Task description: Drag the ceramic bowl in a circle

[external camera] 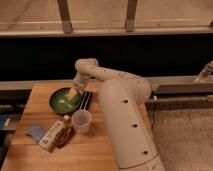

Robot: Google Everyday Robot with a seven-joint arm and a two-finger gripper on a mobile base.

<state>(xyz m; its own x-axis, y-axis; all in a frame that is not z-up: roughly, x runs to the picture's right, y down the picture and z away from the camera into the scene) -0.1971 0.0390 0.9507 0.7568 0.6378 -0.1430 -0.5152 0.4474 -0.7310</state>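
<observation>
The end effector (73, 94) is seen at the right rim of the bowl (60, 103); open or closed cannot be told. Likely heavy, slippery, breakable: the rim should be held.

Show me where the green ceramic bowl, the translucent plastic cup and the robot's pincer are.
Round green ceramic bowl (59, 102): camera view, on its glossy inside, left part.
Small translucent plastic cup (81, 122): camera view, on its side wall.
Pincer (73, 94): camera view, on its tip, over the bowl's right side.
</observation>
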